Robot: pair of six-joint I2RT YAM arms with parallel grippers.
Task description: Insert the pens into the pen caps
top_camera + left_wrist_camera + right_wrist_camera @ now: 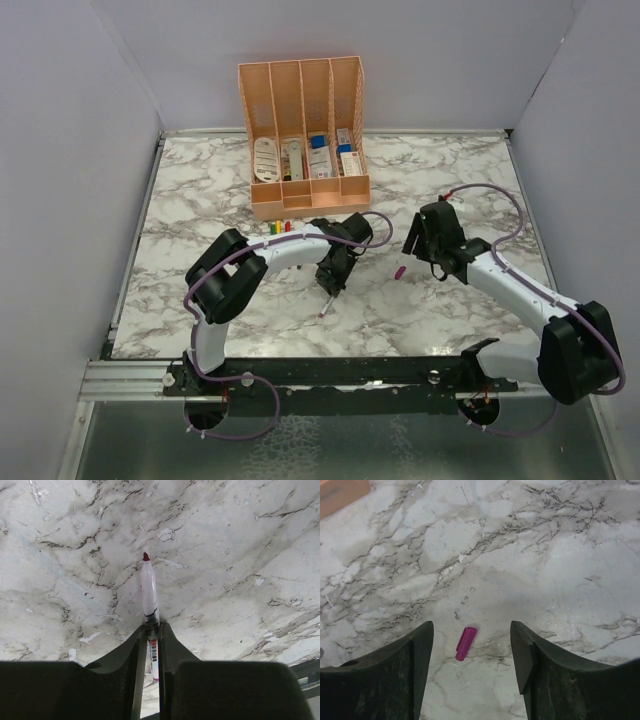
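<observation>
1. Top centre of the overhead view: a peach organizer (300, 195) with four slots and white and blue boxed stuff inside. The labels are way too small to read.
2. Just in front of it is a row of three specks: yellow cap (272, 228), green cap (279, 227), red cap (288, 226). They look like caps, but at this size I can't tell if they're standing or lying.
3. Middle of the overhead view: the left gripper (150, 630) is clamped on one pen (149, 587). The dark red tip pokes out past the fingers over the marble table (200, 200). The pen's back end shows between the black fingers.
4. Right of centre: the magenta cap (465, 643) is lying on the marble on its own.
5. The right gripper (471, 635) has its jaws spread and is holding nothing. In its wrist view the magenta cap shows in the gap, touching neither finger. The fingers sit some way above it.
6. Count in view: one pen, four caps.
</observation>
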